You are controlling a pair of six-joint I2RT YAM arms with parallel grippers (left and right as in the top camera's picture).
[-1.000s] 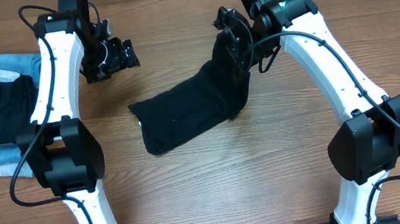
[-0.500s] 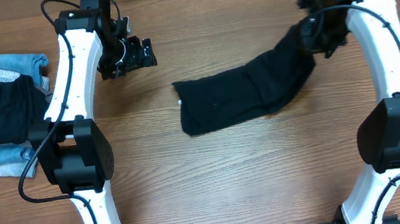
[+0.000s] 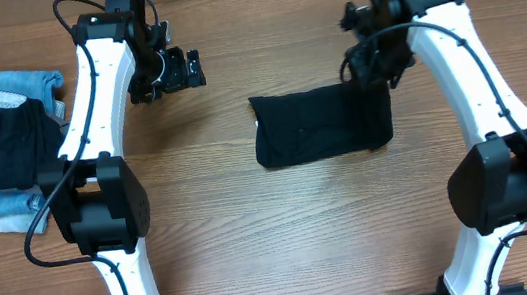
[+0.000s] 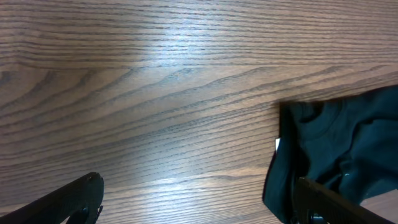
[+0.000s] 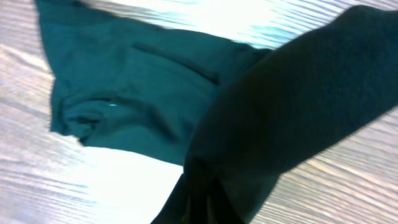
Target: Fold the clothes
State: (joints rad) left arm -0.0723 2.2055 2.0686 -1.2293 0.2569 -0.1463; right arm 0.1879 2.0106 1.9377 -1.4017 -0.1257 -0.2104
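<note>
Right gripper (image 3: 369, 72) clamped on the black T-shirt (image 3: 321, 125), which lies right of centre in the overhead frame.
Left gripper (image 3: 189, 71), upper left, hangs spread wide and empty. Thin, limp cloth will likely sag and slide; best pinched at a corner or hem, both layers together.

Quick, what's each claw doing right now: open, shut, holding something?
Left gripper: open, empty.
Right gripper: shut on an edge of the plain black soft-fabric T-shirt.

Robotics lab workstation: a white-and-black left arm (image 3: 85, 89) and matching right arm (image 3: 471, 72), cables trailing, mounted at one edge of a plain wood-grain tabletop (image 3: 296, 244).
</note>
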